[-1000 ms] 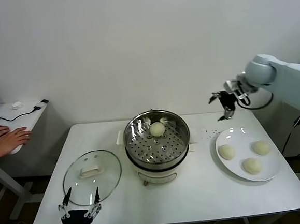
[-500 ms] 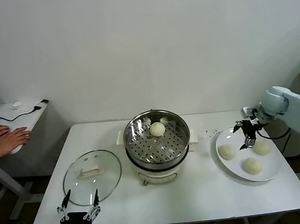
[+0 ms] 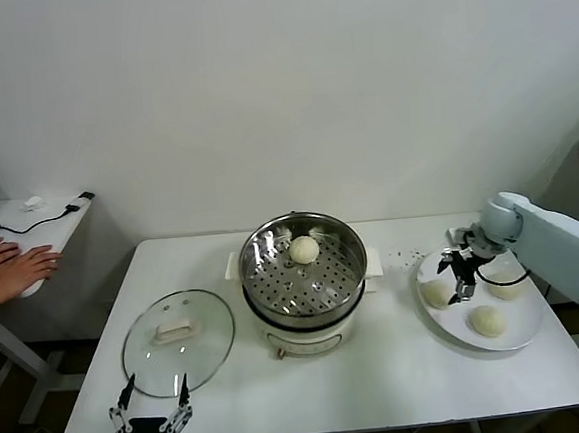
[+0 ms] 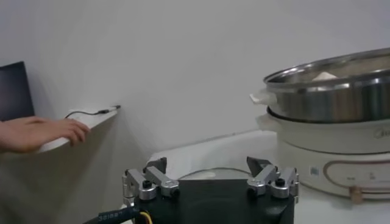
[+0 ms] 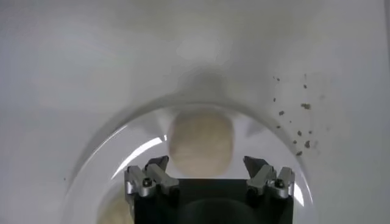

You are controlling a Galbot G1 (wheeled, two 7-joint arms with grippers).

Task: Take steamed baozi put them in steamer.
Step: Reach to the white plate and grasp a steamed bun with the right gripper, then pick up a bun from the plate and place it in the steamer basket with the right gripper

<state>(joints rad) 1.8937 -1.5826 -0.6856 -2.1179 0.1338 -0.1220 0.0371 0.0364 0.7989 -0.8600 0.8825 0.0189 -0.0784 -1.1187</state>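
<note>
The steel steamer [image 3: 302,276] stands mid-table on its white base, with one baozi [image 3: 304,248] on the perforated tray. Its side also shows in the left wrist view [image 4: 332,85]. Three baozi lie on the white plate [image 3: 524,333] at the right: one at the left [image 3: 436,293], one at the front [image 3: 486,320], one behind the arm [image 3: 506,286]. My right gripper [image 3: 461,273] is open just above the plate, over the left baozi; in the right wrist view that baozi [image 5: 201,143] lies just ahead of the spread fingers, gripper [image 5: 206,164]. My left gripper [image 3: 150,406] is open and empty at the table's front left.
A round glass lid [image 3: 177,342] with a white handle lies left of the steamer. Dark crumbs [image 3: 405,259] speckle the table by the plate. A person's hand [image 3: 8,269] rests on a side table at the far left.
My right arm has come down from high behind the plate to just above it, then shifted left over the left baozi. The left gripper has sunk slightly.
</note>
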